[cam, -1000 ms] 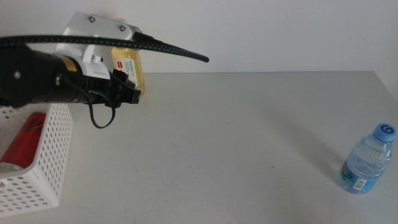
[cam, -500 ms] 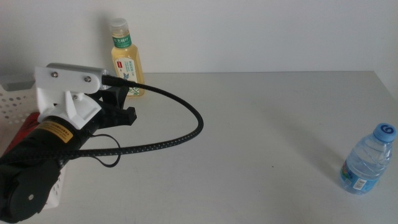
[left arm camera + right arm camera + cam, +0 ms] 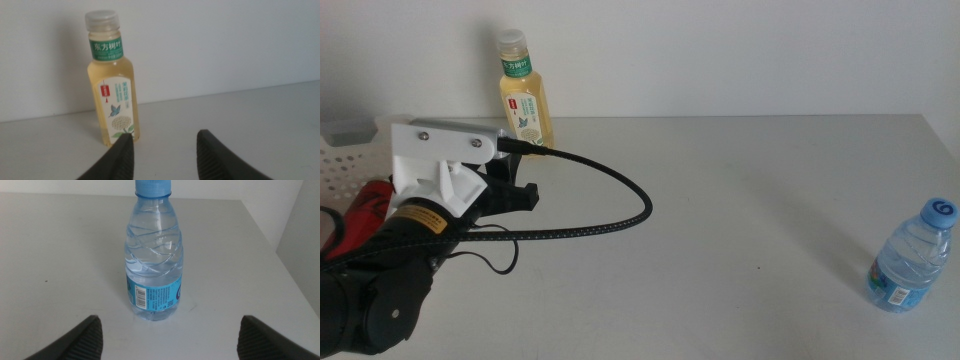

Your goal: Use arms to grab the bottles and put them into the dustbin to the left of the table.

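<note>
The left gripper (image 3: 515, 190) sits by the table's (image 3: 740, 220) left edge, jaws apart and empty, pointed at the yellow bottle (image 3: 524, 92) standing upright at the far left edge, probably lining up for a grab. Just beside the arm, off that left edge, the white basket (image 3: 350, 165) already has the red can (image 3: 365, 205) lying in it. Over near the right edge, the water bottle (image 3: 153, 255) stands upright in front of the right gripper (image 3: 167, 335), which is spread wide, nothing in it.
</note>
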